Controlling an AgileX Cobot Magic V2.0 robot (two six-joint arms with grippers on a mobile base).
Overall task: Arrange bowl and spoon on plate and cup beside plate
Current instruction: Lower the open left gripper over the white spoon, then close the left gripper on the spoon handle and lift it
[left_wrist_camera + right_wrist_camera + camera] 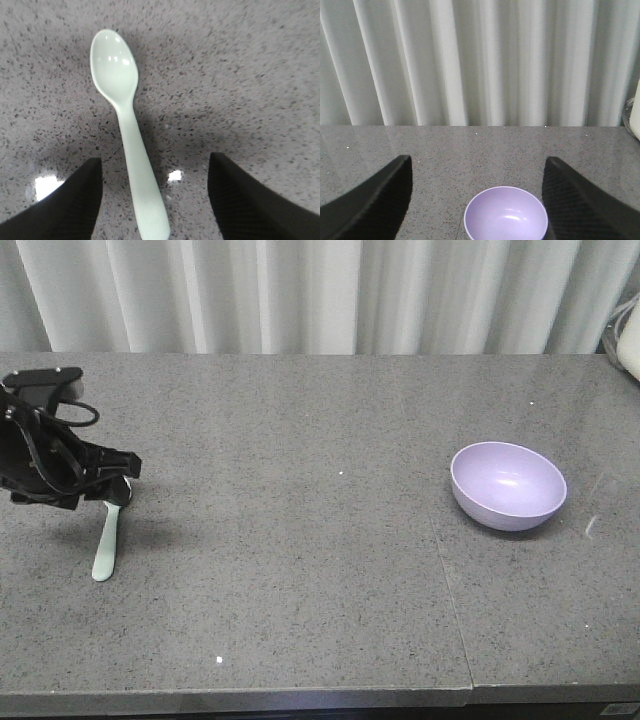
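Above the spoon (127, 145), left gripper (155, 165) angled down, spread wide; right gripper (477, 162) spread, facing bowl (505, 215).

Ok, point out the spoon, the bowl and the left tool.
spoon (131, 137), left wrist view, on its handle.
bowl (508, 483), front view, on its inner wall.
left tool (155, 160), left wrist view, midway between its fingertips.

worktop (300, 570): grey speckled stone, seam (450, 590) running front to back right of centre | curtain (320, 295): white, pleated, behind far edge | white object (628, 340): far right corner, cropped
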